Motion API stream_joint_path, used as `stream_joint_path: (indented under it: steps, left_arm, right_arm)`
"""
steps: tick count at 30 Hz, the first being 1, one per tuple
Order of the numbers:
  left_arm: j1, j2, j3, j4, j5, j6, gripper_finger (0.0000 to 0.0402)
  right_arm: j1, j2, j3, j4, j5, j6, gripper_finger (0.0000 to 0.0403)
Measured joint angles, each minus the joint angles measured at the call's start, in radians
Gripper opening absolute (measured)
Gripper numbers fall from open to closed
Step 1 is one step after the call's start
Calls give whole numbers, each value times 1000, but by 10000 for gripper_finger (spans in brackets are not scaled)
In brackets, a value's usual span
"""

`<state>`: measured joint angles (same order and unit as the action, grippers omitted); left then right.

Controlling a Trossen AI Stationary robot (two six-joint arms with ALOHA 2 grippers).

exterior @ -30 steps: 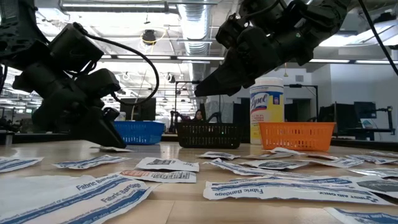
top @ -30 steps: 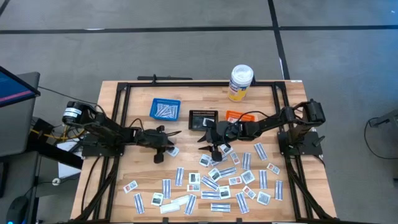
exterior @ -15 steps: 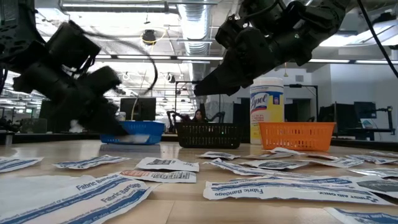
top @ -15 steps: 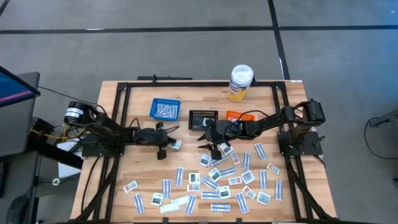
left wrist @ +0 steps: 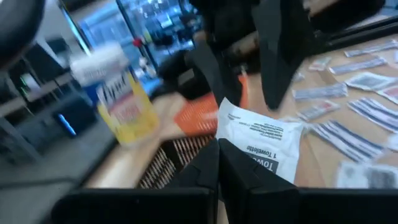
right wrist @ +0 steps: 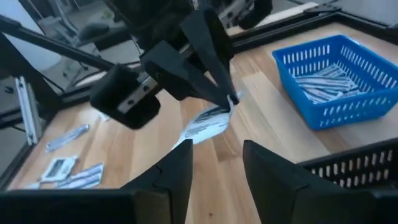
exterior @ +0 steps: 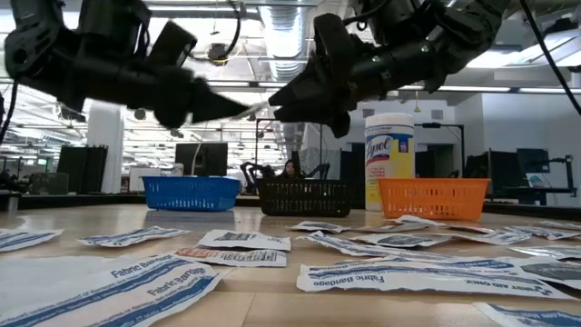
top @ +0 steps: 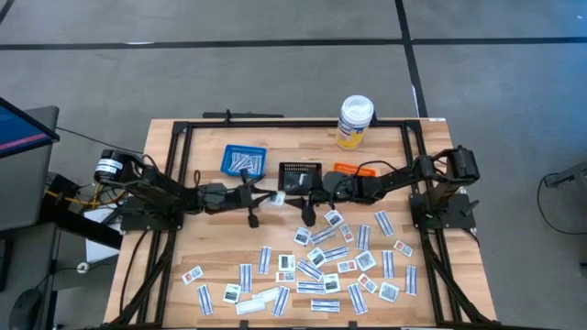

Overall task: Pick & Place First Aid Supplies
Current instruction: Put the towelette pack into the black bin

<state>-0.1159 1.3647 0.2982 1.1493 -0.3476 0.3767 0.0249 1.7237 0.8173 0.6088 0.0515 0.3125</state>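
left tool pinches a towelette packet aloft, offering it toward 3 o'clock, where the spread right tool waits, seemingly for a handover.

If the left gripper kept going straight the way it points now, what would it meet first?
Most likely the right gripper: the left gripper, shut on a towelette packet, points straight at it, with its open fingers just beyond. Depth is uncertain.

"Fabric Bandage" is printed on a near strip packet; "Lysol" is on the bottle.
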Motion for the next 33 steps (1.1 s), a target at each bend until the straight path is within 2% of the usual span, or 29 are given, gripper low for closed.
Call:
stream_joint_path:
  steps: [4,8,13,22,33]
  left_arm:
    - [-8,0,48,0,-8,70,7]
    - [-7,0,56,0,-18,72,7]
    - [-8,-1,57,-7,-85,72,7]
    - [-8,-2,58,-38,-129,72,8]
    - [-8,-3,60,-49,-131,72,8]
  right_arm:
    - [1,0,0,30,7,1,124]
    - [2,0,0,28,51,6,118]
    - [0,0,0,32,62,45,119]
    - [0,0,0,63,61,46,120]
    - [-1,0,0,101,135,66,120]
